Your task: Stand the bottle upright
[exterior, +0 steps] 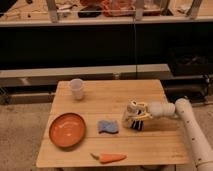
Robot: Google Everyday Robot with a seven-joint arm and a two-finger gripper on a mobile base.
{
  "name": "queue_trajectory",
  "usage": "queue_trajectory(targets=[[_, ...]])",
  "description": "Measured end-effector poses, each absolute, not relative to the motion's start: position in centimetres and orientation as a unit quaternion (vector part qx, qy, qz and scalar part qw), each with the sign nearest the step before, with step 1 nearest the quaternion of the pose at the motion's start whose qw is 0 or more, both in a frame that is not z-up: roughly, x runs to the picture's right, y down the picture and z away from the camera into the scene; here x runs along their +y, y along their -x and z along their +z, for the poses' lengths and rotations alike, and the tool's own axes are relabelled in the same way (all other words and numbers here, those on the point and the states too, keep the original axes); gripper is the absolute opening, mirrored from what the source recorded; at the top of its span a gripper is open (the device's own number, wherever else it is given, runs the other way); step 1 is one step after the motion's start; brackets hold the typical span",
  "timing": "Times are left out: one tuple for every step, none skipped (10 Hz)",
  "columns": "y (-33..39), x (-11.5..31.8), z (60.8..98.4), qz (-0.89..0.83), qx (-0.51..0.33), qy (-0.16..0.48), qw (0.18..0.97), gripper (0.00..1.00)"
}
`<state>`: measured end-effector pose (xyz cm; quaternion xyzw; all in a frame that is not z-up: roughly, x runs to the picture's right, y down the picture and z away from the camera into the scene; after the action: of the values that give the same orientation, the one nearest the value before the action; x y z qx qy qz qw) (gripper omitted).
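The bottle (131, 113) is small, pale and whitish, with a round cap at its top. It is on the right part of the wooden table (115, 97), close to upright and leaning slightly. My gripper (136, 120) reaches in from the right on a white arm (187, 125). Its dark and yellow fingers are closed around the bottle's body. I cannot tell whether the bottle's base touches the table.
A white cup (76, 89) stands at the table's far left. An orange plate (67, 129) lies at the front left, with a blue sponge (108, 126) just left of the bottle. A carrot (109, 157) lies near the front edge. Dark shelving is behind the table.
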<state>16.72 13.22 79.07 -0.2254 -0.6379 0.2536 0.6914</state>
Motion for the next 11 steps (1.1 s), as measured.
queue_trajectory(targets=[[-16.74, 13.27, 79.08, 0.254, -0.638, 0.226, 0.691, 0.23], [-16.67, 13.31, 79.08, 0.254, -0.637, 0.227, 0.691, 0.31], [-16.66, 13.31, 79.12, 0.254, -0.637, 0.227, 0.691, 0.34], [-16.72, 13.50, 79.14, 0.256, -0.638, 0.228, 0.689, 0.33], [-16.85, 13.58, 79.06, 0.257, -0.639, 0.228, 0.688, 0.28], [-16.99, 13.68, 79.03, 0.259, -0.639, 0.228, 0.687, 0.24], [-17.13, 13.75, 78.97, 0.259, -0.640, 0.228, 0.686, 0.17], [-17.10, 13.83, 78.97, 0.259, -0.640, 0.230, 0.686, 0.16], [-17.05, 13.87, 79.00, 0.259, -0.640, 0.231, 0.685, 0.16], [-17.08, 13.95, 78.98, 0.259, -0.640, 0.231, 0.685, 0.19], [-17.07, 14.09, 78.92, 0.260, -0.640, 0.233, 0.684, 0.24]])
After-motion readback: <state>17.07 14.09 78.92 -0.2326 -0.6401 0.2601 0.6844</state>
